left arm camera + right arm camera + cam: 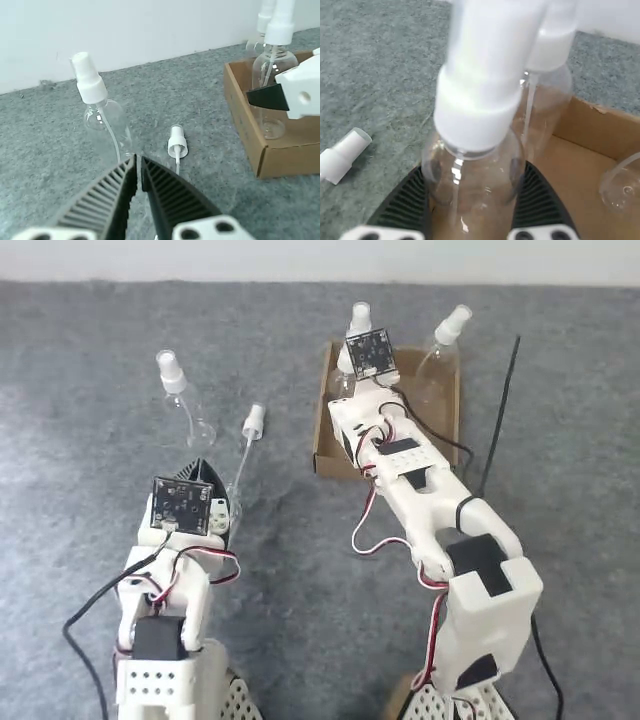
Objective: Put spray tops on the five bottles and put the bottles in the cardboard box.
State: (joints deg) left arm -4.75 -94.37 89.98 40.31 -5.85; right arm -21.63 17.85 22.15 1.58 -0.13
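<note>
The right claw [475,196] is clamped on a capped bottle [470,170] inside the cardboard box [322,445], close to two more bottles [438,360] with tops on. The left claw [138,165] has its jaws together, raised over the grey desk [90,440], near a loose spray top [177,142] and a standing bottle [102,117]

Bright even light, soft faint shadows
</note>
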